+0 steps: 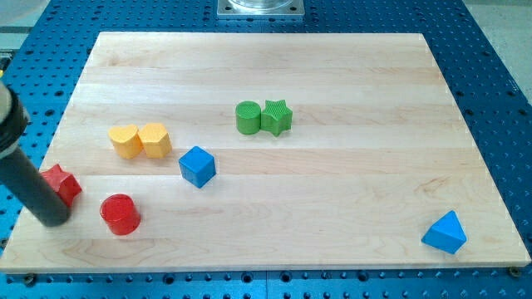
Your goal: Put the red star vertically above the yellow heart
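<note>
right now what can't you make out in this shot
- Red star: its left part is hidden behind my rod, so its full outline is not visible.
- My tip: whether it touches the star cannot be told.
- Rod's upper part: cut off by the view's left edge.
- Yellow heart: its shape is hard to tell from the adjacent yellow block.

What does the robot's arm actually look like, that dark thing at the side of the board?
Only a little of it shows. It is a plain, straight, round rod, matt black to dark grey, smooth, with no visible markings, cables or fingers. It enters from the view's left edge, where it looks thicker, and ends in my tip, a blunt rounded end. The tip sits just in front of the red star.
</note>
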Robot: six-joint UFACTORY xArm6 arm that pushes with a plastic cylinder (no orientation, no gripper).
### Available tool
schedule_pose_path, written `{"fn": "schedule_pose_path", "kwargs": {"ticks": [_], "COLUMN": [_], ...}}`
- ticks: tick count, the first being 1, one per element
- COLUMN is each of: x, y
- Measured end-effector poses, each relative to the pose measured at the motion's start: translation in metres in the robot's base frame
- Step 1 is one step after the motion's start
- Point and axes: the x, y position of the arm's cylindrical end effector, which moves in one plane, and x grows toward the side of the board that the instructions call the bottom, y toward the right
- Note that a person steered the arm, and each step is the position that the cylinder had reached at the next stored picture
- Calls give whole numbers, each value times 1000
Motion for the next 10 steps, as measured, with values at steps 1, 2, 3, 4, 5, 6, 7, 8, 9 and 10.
{"fn": "schedule_pose_path", "kwargs": {"ticks": [1, 2, 3, 4, 5, 6, 7, 8, 9, 10], "x": [-27, -25, -11, -18, -18, -17, -17, -17, -16, -4], "y": [8, 12, 5, 6, 6, 0, -3, -3, -3, -14]}}
